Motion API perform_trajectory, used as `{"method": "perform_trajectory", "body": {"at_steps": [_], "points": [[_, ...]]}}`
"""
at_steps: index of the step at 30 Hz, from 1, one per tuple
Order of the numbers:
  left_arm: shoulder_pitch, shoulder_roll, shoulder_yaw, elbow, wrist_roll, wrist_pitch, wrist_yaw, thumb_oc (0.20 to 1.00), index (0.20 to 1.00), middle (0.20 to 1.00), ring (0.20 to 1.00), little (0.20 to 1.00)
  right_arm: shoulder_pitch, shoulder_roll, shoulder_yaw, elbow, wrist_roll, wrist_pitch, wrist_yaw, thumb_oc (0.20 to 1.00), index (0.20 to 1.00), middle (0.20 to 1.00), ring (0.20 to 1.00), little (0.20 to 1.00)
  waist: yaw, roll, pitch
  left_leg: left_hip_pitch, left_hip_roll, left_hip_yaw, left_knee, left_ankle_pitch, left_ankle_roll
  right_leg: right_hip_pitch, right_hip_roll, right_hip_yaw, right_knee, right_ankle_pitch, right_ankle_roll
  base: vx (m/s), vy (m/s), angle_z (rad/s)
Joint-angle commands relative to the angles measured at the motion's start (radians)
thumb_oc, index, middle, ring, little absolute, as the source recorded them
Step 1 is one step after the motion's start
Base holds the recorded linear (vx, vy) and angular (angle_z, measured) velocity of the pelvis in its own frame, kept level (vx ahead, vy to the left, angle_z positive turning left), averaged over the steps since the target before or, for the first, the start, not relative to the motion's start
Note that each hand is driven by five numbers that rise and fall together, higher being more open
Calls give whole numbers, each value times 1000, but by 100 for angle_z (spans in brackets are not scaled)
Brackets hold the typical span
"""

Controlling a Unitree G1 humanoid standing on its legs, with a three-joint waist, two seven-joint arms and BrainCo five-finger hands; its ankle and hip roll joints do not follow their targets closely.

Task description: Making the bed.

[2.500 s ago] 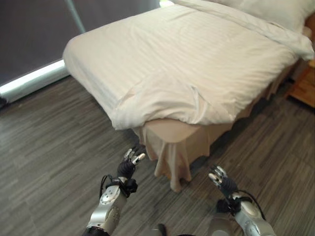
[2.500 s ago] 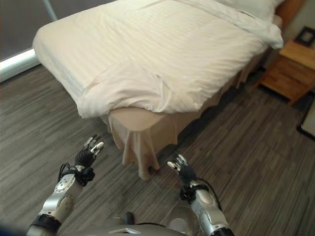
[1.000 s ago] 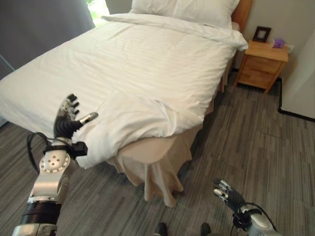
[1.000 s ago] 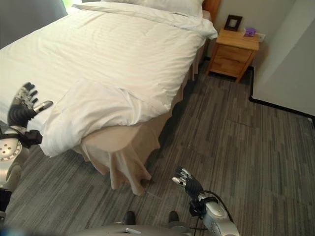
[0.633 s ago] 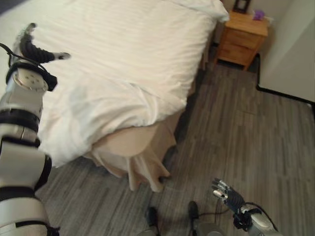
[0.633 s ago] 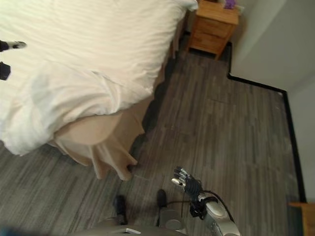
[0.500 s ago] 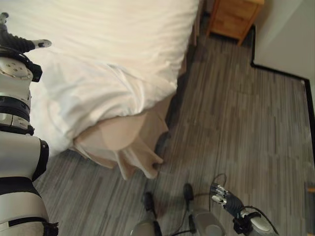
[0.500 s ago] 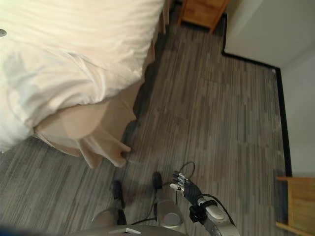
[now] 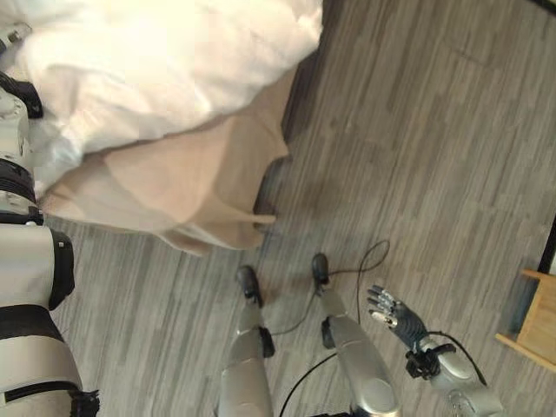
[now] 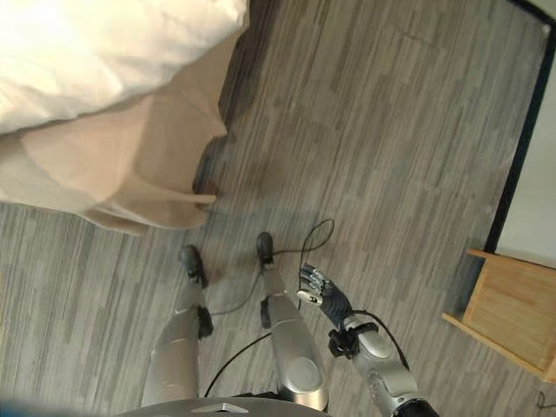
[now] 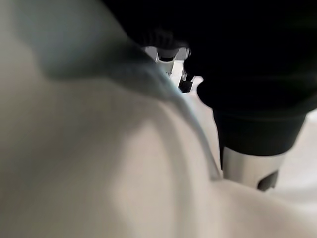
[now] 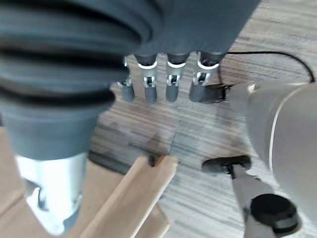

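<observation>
White duvet (image 9: 165, 61) bunched over the bed (image 9: 174, 187) corner. Left hand (image 9: 12, 39) at the duvet, fingers open. Right hand (image 9: 395, 320) idle above the floor (image 9: 417, 156), fingers released. Step: reaching for the duvet; next, grasp and spread it flat.

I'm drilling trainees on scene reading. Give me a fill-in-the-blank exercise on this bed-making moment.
1. The right hand hangs low over the floor with its fingers ____.
2. The bed skirt is ____ in colour.
3. The left hand presses against the white ____.
Missing words: open; beige; duvet.
</observation>
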Motion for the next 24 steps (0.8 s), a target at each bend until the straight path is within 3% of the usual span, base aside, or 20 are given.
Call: {"method": "perform_trajectory", "body": {"at_steps": [1, 2, 9, 14, 16, 17, 18, 20, 21, 24], "points": [[62, 8, -49, 84, 18, 43, -112, 564, 564, 564, 564, 564, 22, -9, -16, 1, 37, -21, 5, 1000, 1000, 1000, 1000, 1000, 5, 2, -34, 8, -6, -26, -7, 32, -32, 51, -36, -35, 11, 0, 83, 0, 0, 0], [63, -8, -76, 74, 54, 47, -133, 200, 200, 200, 200, 200, 28, -13, -3, 8, 32, -15, 19, 1000, 1000, 1000, 1000, 1000, 6, 3, -38, 15, -5, -26, -5, 28, -31, 55, -36, -33, 11, -5, 81, 0, 0, 0], [21, -19, -236, -52, 213, 17, -199, 200, 200, 200, 200, 200, 22, -47, 19, 19, 44, -1, 68, 1000, 1000, 1000, 1000, 1000, 8, 24, -62, 77, -9, -18, -9, 13, -33, 105, -41, -35, 11, -21, 80, 0, 0, 0], [112, -39, -314, -275, 359, -13, -253, 200, 200, 200, 200, 200, 12, -50, 16, 69, 22, 1, 73, 1000, 1000, 1000, 1000, 1000, 22, 57, -83, 153, -21, -18, -15, 0, -33, 173, -54, -54, 16, -44, 77, 45, 3, 5], [220, -32, -342, -502, 469, -10, -299, 200, 200, 200, 200, 200, 18, -48, 0, 76, 3, 6, 80, 1000, 1000, 1000, 1000, 1000, 37, 77, -106, 206, -30, -20, -24, -9, -32, 220, -62, -70, 26, -65, 74, 117, 18, 3], [357, -7, -327, -712, 534, -13, -367, 200, 200, 200, 200, 200, 43, -36, -30, 82, -23, 14, 86, 1000, 1000, 1000, 1000, 1000, 51, 89, -125, 265, -37, -23, -30, -27, -30, 272, -71, -79, 37, -88, 73, 170, 26, 19], [463, 0, -297, -805, 545, -20, -414, 200, 200, 200, 200, 200, 49, -27, -47, 83, -43, 19, 86, 1000, 1000, 1000, 1000, 1000, 59, 96, -138, 294, -40, -21, -30, -34, -29, 300, -75, -86, 45, -100, 72, 177, 31, 32], [567, 7, -243, -857, 537, -22, -447, 200, 200, 200, 200, 200, 56, -22, -57, 82, -62, 26, 89, 1000, 1000, 1000, 1000, 1000, 59, 101, -154, 316, -43, -22, -30, -40, -28, 321, -77, -89, 48, -107, 70, 95, 7, 36], [777, -13, -155, -935, 522, -27, -516, 200, 200, 200, 200, 200, 75, -7, -86, 77, -88, 36, 91, 1000, 1000, 1000, 1000, 1000, 71, 105, -180, 365, -47, -19, -30, -55, -24, 367, -79, -91, 58, -127, 70, 102, -5, 25], [1089, -65, 3, -1041, 499, -24, -587, 200, 200, 200, 200, 200, 98, 5, -119, 77, -118, 51, 103, 1000, 1000, 1000, 1000, 1000, 78, 112, -226, 416, -50, -15, -30, -69, -20, 414, -79, -91, 60, -139, 65, 96, -2, 10]]}}
